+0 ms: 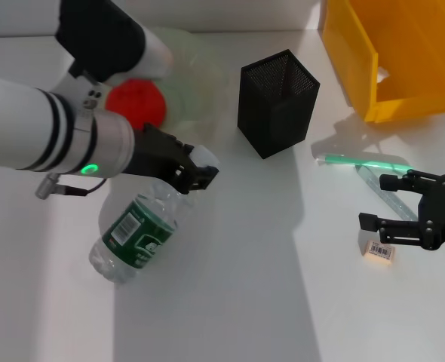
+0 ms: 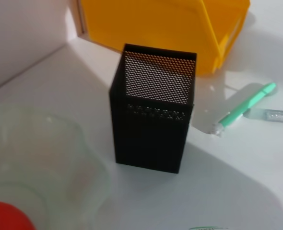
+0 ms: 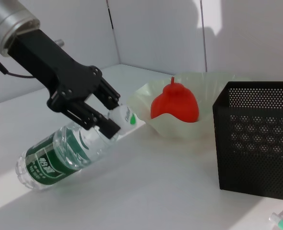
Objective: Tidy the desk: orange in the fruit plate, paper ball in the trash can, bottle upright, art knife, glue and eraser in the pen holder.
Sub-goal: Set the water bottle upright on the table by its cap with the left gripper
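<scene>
Our left hand (image 1: 194, 175) clamps the neck of the tilted bottle (image 1: 139, 233), its base on the tabletop (image 1: 245, 302) beside the fruit plate (image 3: 189, 129); our right hand (image 1: 389, 201) hovers open above the eraser (image 1: 379, 251).

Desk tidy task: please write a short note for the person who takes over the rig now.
Left gripper: closed on the neck of the water bottle, which lies tilted on the table.
Right gripper: open, hovering by the eraser.
Done: red fruit in the fruit plate.
Left: stand the bottle upright; eraser, green art knife and glue into the black mesh pen holder.
Paper ball in the yellow bin behind.
</scene>
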`<state>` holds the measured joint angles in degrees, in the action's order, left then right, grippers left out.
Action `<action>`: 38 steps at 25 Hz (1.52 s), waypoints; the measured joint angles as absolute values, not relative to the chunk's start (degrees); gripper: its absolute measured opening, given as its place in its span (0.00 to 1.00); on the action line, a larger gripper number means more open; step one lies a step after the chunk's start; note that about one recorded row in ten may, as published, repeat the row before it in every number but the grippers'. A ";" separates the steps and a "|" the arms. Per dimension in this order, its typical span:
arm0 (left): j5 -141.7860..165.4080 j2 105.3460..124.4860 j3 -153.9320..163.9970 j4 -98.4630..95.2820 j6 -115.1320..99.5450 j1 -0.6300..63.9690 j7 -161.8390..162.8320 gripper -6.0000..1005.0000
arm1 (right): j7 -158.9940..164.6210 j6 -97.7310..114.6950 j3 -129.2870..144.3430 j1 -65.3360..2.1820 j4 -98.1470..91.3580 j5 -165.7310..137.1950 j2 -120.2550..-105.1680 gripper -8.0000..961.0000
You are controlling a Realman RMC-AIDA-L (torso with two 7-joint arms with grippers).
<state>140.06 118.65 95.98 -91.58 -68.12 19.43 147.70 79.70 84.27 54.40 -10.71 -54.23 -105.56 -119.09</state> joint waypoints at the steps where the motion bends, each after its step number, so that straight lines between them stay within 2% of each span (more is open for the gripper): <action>1: 140.06 118.65 95.98 -91.58 -68.12 19.43 147.70 0.45 | 79.90 84.27 54.40 -10.72 -54.23 -105.56 -119.09 0.85; 3: 135.53 118.62 91.29 -95.70 -68.44 14.83 141.93 0.45 | 80.18 84.28 54.40 -10.77 -54.23 -105.56 -119.09 0.85; 8: 125.39 118.49 82.66 -97.07 -71.02 10.05 134.57 0.45 | 80.84 84.40 54.40 -11.10 -54.35 -105.55 -119.09 0.84; 16: 120.14 118.52 77.08 -97.42 -71.92 6.73 131.00 0.46 | 81.56 84.70 54.40 -11.32 -54.71 -105.55 -119.05 0.84; 38: 119.09 118.58 75.15 -96.27 -69.49 6.20 127.19 0.47 | 82.14 84.72 54.40 -11.50 -54.93 -105.65 -119.00 0.84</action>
